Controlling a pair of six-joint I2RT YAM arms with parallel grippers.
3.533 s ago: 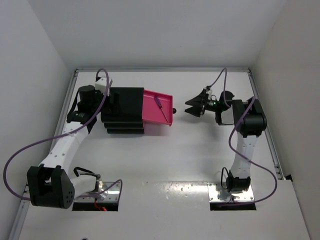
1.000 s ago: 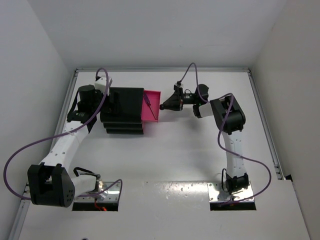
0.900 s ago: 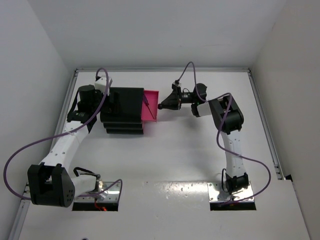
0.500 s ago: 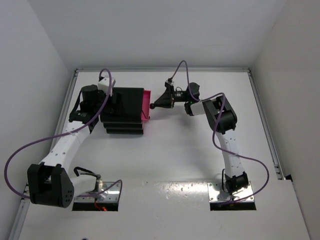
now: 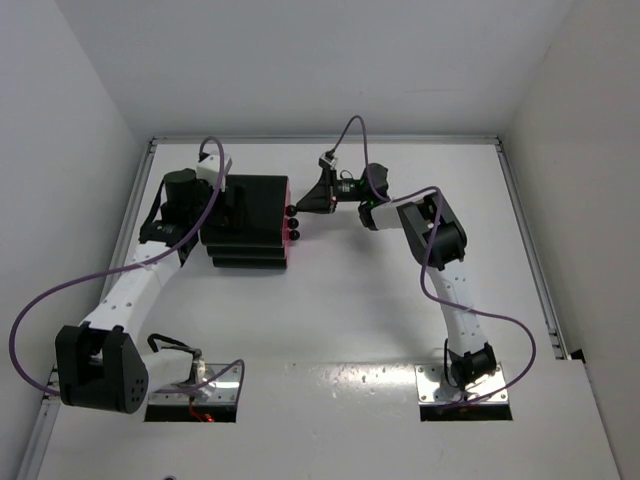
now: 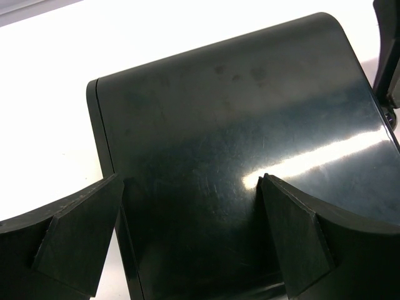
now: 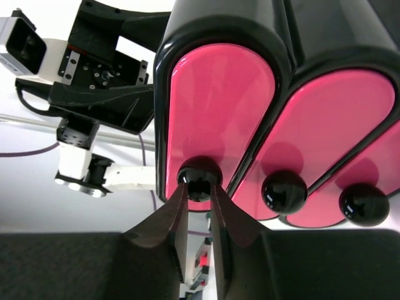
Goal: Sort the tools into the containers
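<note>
Tools: none in view now. The one slim tool that lay in the open top drawer a few seconds ago is shut away inside.
Left gripper [image 6: 192, 187]: fingers apart over the glossy top of the cabinet, holding nothing. Pressing down or only hovering, cannot tell.
Cabinet [image 5: 245, 210]: black, three tiers, upright at the far left of the table [image 5: 330, 320], fronts facing the right arm.
Change: top drawer [image 7: 219, 106] stood well out, was about half in a second ago, and now sits flush with the frame, pushed home by the right arm.
Meaning: that tool counts as sorted, and I judge the closing step done or all but done. No tool shows loose on the table, so the task looks near its end. What the other drawers hold cannot be checked.
Right gripper [image 7: 199, 190]: fingers drawn nearly together on the top knob [image 7: 199, 178], one tip at each side, touching it.
Count, drawers: three pink fronts, all shut: top drawer, middle drawer [image 7: 337, 125], bottom drawer [image 7: 384, 169].
Count, knobs: three round black ones: top knob, middle knob [image 7: 284, 192], bottom knob [image 7: 364, 204]. The last two are untouched.
Count, other: one cabinet, two arms, no loose tools.
</note>
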